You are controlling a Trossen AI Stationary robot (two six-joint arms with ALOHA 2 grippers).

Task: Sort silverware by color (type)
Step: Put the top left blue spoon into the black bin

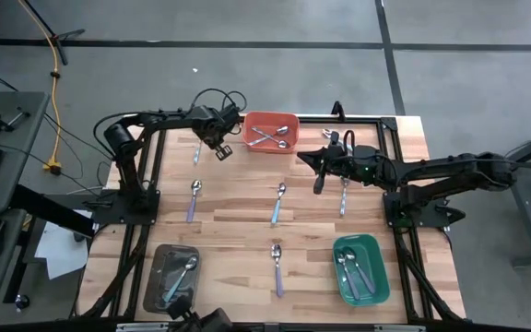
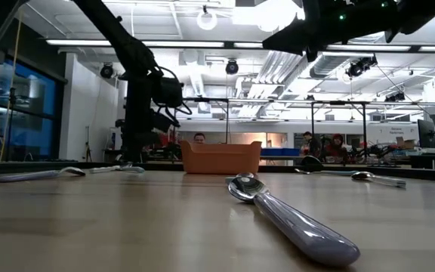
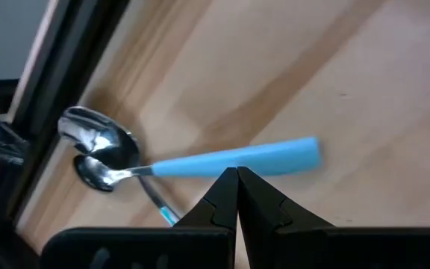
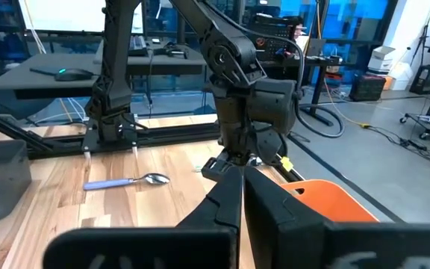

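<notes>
My left gripper [image 1: 221, 150] [image 3: 237, 173] is shut and hangs above the table just left of the orange tray [image 1: 270, 132]. In its wrist view, a blue-handled spoon [image 3: 230, 160] lies flat on the wood just past its fingertips. A second shiny bowl [image 3: 95, 175] shows beside the first. My right gripper [image 1: 318, 187] [image 4: 242, 170] is shut and empty, raised over the table's middle right. Other loose spoons lie flat on the wood, among them one lavender [image 1: 193, 200], one blue [image 1: 278, 204], another lavender [image 1: 277, 268] and a pale one [image 1: 344, 195].
The orange tray at the far edge holds crossed spoons. A grey tray [image 1: 171, 277] at the near left holds one spoon and a green tray [image 1: 359, 267] at the near right holds two. A black frame rail [image 3: 43, 112] runs close to the blue spoon's bowl. People sit in the room behind the table.
</notes>
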